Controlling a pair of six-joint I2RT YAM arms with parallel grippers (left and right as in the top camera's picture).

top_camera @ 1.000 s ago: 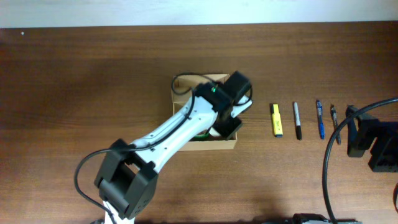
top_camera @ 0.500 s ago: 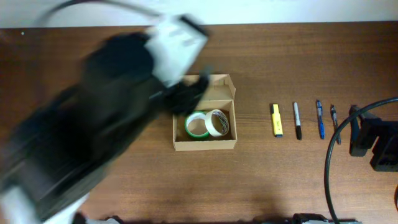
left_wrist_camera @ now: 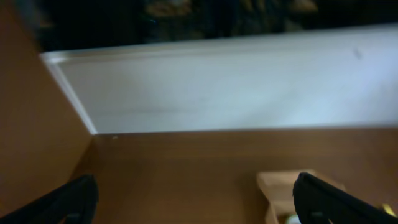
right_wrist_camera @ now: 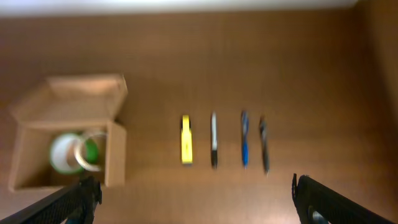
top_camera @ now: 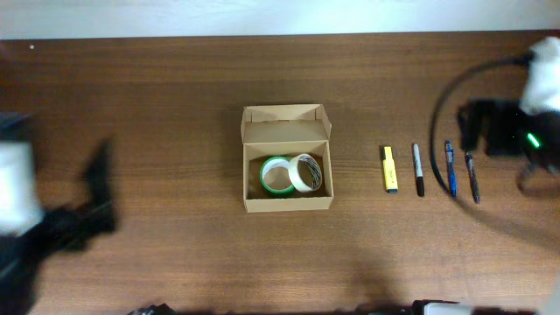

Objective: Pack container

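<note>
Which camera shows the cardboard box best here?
Overhead: the container is sharp, whole, seen straight down, flap open, tape rolls inside. The right wrist view has it whole but blurred, at an angle. The left wrist view catches only a blurred corner at its lower edge.

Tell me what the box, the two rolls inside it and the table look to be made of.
The container: tan cardboard, matte, with creased flap folds. The green roll: likely plastic adhesive tape, wound in a ring. The cream roll: probably paper masking tape, duller; hard to confirm. The table: wood or wood-look laminate, brown grain streaks, soft sheen.
</note>
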